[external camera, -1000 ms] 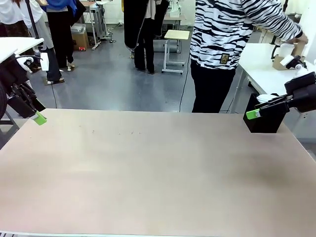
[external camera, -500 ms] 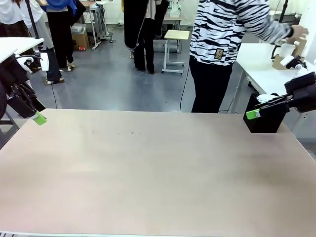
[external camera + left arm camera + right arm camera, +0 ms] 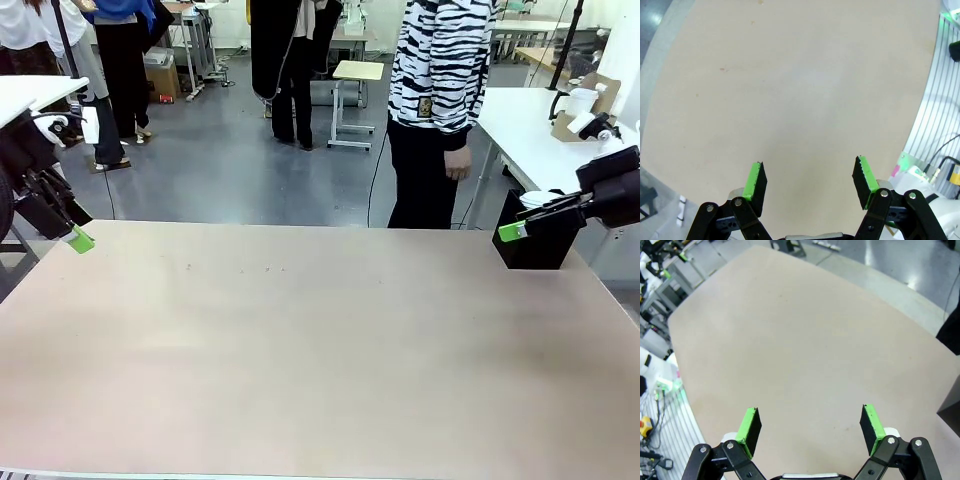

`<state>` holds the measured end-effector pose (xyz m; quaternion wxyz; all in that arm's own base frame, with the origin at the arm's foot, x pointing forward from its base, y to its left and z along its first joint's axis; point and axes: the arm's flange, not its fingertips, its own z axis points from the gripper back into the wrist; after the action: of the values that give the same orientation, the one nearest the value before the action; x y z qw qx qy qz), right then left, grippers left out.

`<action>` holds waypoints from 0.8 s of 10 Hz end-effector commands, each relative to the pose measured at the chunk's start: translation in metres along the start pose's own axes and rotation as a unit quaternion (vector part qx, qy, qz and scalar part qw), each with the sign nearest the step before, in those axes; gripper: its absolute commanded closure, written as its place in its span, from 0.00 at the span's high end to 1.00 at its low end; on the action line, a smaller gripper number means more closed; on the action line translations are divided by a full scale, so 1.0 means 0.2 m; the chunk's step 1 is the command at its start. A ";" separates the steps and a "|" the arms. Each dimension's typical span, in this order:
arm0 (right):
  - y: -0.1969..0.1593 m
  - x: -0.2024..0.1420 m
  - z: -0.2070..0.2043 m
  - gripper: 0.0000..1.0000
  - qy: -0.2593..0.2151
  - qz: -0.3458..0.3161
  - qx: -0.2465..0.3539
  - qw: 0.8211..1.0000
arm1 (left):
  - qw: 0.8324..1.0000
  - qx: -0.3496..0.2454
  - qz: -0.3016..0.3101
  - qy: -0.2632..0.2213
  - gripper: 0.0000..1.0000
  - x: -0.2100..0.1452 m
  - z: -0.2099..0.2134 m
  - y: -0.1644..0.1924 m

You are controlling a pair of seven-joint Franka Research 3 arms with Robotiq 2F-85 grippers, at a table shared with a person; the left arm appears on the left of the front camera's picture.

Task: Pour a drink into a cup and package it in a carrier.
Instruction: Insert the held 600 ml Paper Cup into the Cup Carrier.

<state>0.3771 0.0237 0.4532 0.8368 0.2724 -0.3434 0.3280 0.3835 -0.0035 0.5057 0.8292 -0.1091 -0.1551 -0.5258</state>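
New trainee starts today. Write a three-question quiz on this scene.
1. True or false: the left tool holds a cup.
2. What stands at the table's far right corner? A) black box B) kettle C) tray
3. Fill in: the right tool's jaws are ____.

Key: 1 false, it is open and empty. 2 A. 3 open.

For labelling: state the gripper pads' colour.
Bright green pads, clearest in the left wrist view.

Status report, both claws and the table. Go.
Left claw open, empty, at table's left edge. Right claw open, empty, by the black box. Table bare between them. Person standing at far side.
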 end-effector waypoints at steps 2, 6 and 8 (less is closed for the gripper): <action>-0.01 -0.01 0.01 1.00 -0.001 0.011 -0.002 1.000 | 1.000 -0.003 0.002 -0.006 0.86 0.00 0.00 0.00; -0.01 -0.01 0.01 1.00 -0.001 0.011 -0.002 1.000 | 1.000 -0.003 0.002 -0.006 0.86 0.00 0.00 0.00; -0.01 -0.01 0.01 1.00 -0.001 0.011 -0.002 1.000 | 1.000 -0.003 0.002 -0.006 0.86 0.00 0.00 0.00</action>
<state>0.3771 0.0237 0.4532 0.8368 0.2724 -0.3434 0.3280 0.3835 -0.0035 0.5057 0.8292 -0.1091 -0.1551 -0.5258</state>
